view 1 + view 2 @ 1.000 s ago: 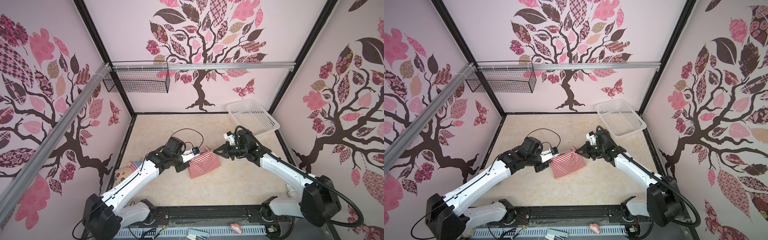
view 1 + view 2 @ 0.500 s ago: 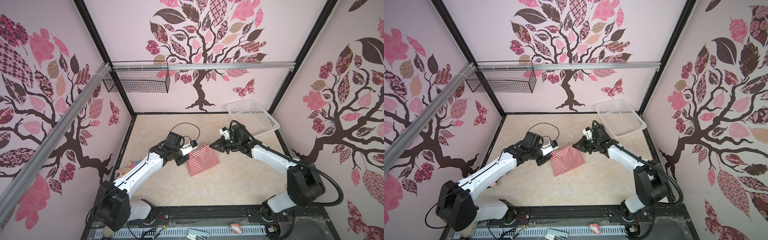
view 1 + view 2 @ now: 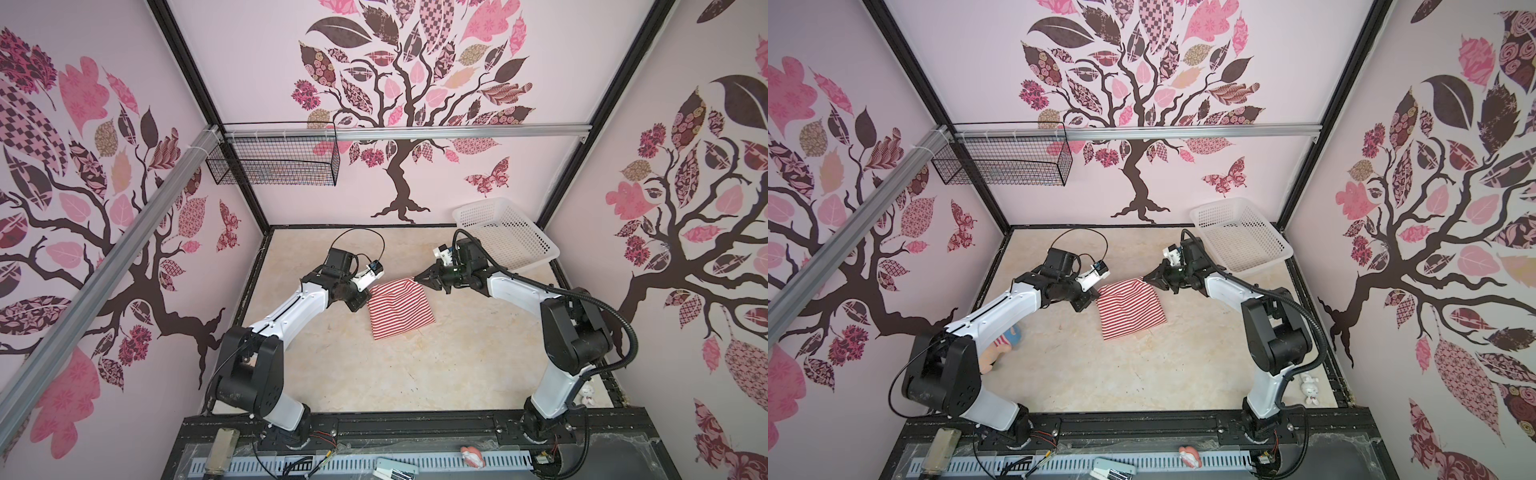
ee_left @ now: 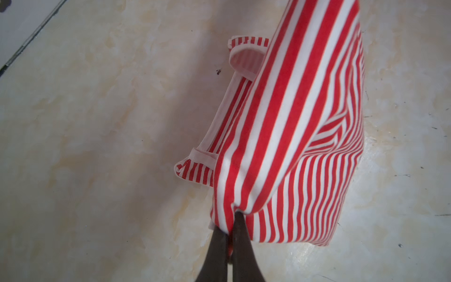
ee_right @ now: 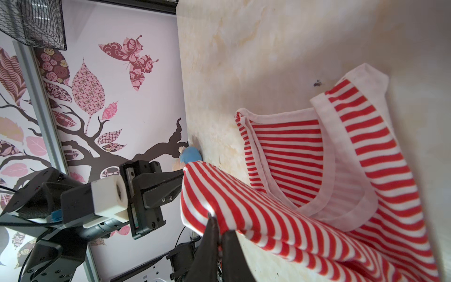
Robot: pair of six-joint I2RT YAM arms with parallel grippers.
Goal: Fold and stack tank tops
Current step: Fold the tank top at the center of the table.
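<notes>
Looking from above, Ben, where is the tank top (image 3: pixel 401 309)?

It lies on the table (image 3: pixel 415 382), Ana, between the two arms and somewhat toward the far wall. In both top views it shows as a folded rectangle of red and white stripes.

What does the left gripper (image 3: pixel 365 297) do?

It is clamped on the far left corner of the cloth. In the left wrist view the dark fingertips (image 4: pixel 240 234) are pressed together, with the striped fabric pinched between them and raised from the table at this place.

And the right gripper (image 3: pixel 417 279)?

Its state is the same. Its fingers (image 5: pixel 210 244) are closed on the far right corner. In the right wrist view the held edge runs from this gripper across to the left one, above the layer under it.

What is under the raised edge?

The lower layer, flat on the table. There I see the white trim (image 5: pixel 328 136) of the neck and the shoulder straps. The near part of the tank top rests on the table too.

Is anything else close by?

A white basket (image 3: pixel 509 237) stands at the far right corner, behind the right gripper and apart from the cloth. A black wire basket (image 3: pixel 274 166) hangs on the far wall at the left. A small doll (image 3: pixel 1000 347) lies near the left wall, beside the left arm, well apart from the tank top.
</notes>
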